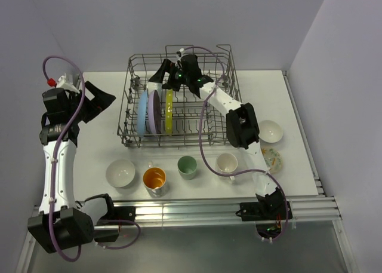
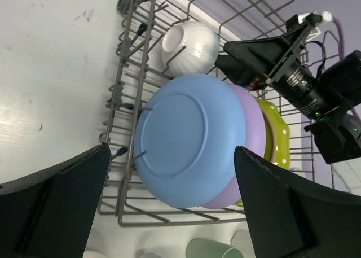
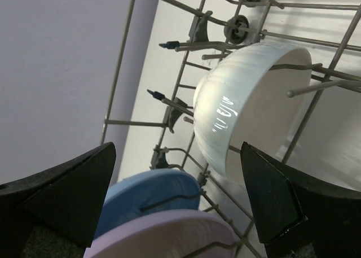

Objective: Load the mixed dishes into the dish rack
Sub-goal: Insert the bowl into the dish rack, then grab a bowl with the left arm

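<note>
From above, the dish rack [image 1: 173,138] has bare worktop [image 1: 101,144] to its left, where the left gripper [image 1: 102,104] hangs released; the right gripper [image 1: 162,71], spread and empty, is in the rack's far-left corner. Left wrist: blue plate [image 2: 186,139] upright, half hiding lavender plate [image 2: 255,119] and yellow-green plate [image 2: 277,136]. Right wrist: white bowl [image 3: 248,100] leaning on tines.

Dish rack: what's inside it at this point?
In the dish rack, three plates stand on edge: blue plate, lavender plate, yellow-green plate. A white bowl leans on tines beyond them. In the top view, the open right gripper covers that bowl.
</note>
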### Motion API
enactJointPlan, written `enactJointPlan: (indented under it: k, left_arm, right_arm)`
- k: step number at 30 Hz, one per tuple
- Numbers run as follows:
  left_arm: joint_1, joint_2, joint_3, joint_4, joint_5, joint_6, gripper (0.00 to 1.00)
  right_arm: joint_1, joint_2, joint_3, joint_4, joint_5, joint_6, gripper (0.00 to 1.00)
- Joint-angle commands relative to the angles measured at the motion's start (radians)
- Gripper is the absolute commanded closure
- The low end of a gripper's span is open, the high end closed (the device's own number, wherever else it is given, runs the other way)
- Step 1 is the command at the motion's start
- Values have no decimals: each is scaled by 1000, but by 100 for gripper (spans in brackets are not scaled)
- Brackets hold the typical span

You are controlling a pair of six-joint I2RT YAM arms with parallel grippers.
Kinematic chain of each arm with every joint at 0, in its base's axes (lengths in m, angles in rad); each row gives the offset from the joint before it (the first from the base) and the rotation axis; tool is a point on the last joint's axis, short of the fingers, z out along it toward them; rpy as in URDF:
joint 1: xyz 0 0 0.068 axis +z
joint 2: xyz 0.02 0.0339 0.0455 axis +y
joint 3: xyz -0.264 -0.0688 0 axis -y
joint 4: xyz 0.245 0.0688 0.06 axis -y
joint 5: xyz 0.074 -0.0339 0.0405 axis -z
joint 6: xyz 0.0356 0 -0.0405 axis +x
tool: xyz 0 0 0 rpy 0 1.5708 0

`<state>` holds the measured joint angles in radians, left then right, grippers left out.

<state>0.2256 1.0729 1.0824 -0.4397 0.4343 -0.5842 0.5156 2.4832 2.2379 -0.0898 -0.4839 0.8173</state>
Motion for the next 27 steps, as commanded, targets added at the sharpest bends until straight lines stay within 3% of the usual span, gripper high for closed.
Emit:
enactJointPlan:
  k: [1, 18, 22, 27]
  left_arm:
    - [-3, -77, -13, -28, -75, 21, 1]
    - [-3, -209, -61, -135, -232, -41, 1]
    - [-3, -211, -65, -227, -310, -90, 7]
    - [-3, -235, -90, -335, -359, -166, 11]
  right_arm:
    - [-39, -89, 43, -27, 102, -144, 0]
    - [-51, -188, 42, -13, 7, -341, 0]
    - [-92, -251, 28, 96, -216, -450, 0]
    - [-124, -322, 55, 116, -336, -586, 0]
